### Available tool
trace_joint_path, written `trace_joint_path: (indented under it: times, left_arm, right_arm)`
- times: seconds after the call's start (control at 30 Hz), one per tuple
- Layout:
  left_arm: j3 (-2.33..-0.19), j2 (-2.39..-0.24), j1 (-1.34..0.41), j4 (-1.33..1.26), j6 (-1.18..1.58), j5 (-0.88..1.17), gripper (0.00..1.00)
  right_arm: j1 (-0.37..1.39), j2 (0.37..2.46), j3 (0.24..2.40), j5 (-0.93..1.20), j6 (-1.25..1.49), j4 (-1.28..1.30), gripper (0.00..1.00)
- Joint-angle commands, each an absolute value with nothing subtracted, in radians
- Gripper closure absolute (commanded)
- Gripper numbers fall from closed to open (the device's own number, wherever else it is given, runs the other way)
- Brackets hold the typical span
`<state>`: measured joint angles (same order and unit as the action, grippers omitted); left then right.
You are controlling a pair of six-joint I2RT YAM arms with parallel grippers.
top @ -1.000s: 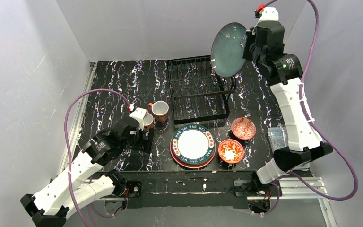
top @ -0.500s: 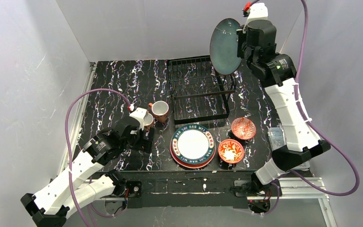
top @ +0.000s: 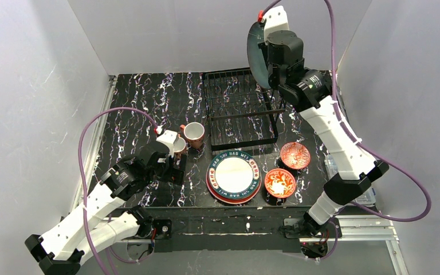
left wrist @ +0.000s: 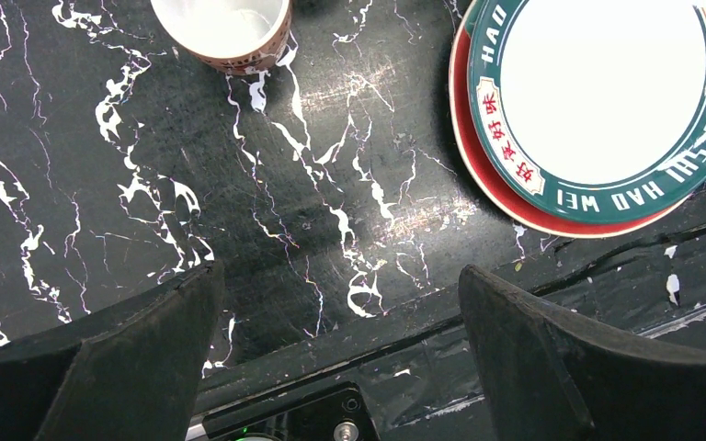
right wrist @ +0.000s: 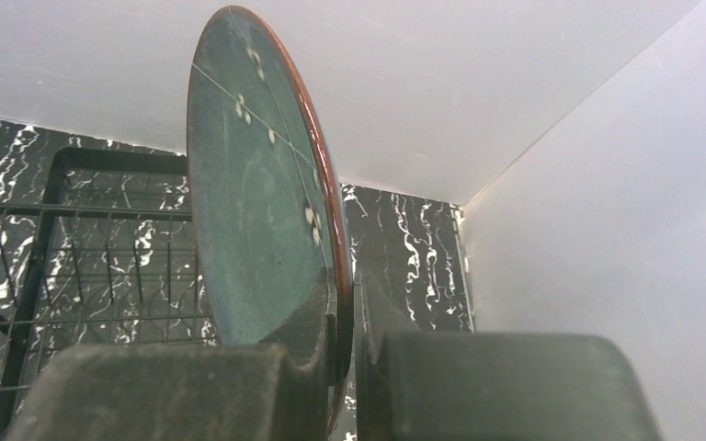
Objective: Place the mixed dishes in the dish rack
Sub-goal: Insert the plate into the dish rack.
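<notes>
My right gripper (top: 266, 64) (right wrist: 347, 303) is shut on the rim of the dark teal plate (top: 255, 54) (right wrist: 257, 202). It holds the plate upright and edge-on, high above the back right corner of the black wire dish rack (top: 238, 109) (right wrist: 74, 266). A white plate with a green rim (top: 234, 175) (left wrist: 597, 92) lies on a red plate (left wrist: 496, 188) in front of the rack. Two red-patterned bowls (top: 295, 154) (top: 279, 183) sit to its right. Two terracotta mugs (top: 194, 133) (top: 178, 146) stand left of the rack; one mug (left wrist: 222, 28) shows in the left wrist view. My left gripper (top: 176, 171) (left wrist: 340, 285) hangs open and empty near the table's front edge.
White walls close in the table at the back and on both sides, and the held plate is near the back wall. The front edge rail (left wrist: 478, 312) runs under my left gripper. Purple cables (top: 114, 112) loop off both arms.
My right arm has swung the teal plate to the left and turned it from face-on to edge-on above the rack. The left arm has not moved.
</notes>
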<state>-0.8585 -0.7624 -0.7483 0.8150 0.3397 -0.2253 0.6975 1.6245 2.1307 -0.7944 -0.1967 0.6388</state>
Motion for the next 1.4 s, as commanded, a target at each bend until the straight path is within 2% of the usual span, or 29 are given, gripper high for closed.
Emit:
trace_joint_path:
  times: [0.0,0.3,0.77,1.37]
  left_arm:
    - [-0.851,-0.753,-0.750,0.816,0.328,-0.252,0.02]
    - [-0.851,-0.754,-0.750,0.818,0.330,-0.256,0.02]
    - [-0.851,-0.759,-0.750,0.821,0.332,-0.265,0.02]
    - [-0.851,-0.764,-0.749,0.821,0.331,-0.265,0.02]
  right_arm:
    - [0.702,1.593,2.229,-0.922,-0.241,0.396,0.99]
    - [0.704,1.593,2.203,-0.976,-0.266,0.375,0.99]
    - [0.704,1.557,2.012,-1.064,-0.293,0.296,0.99]
    - [0.701,1.524,1.958,-1.101,-0.314,0.257,0.99]
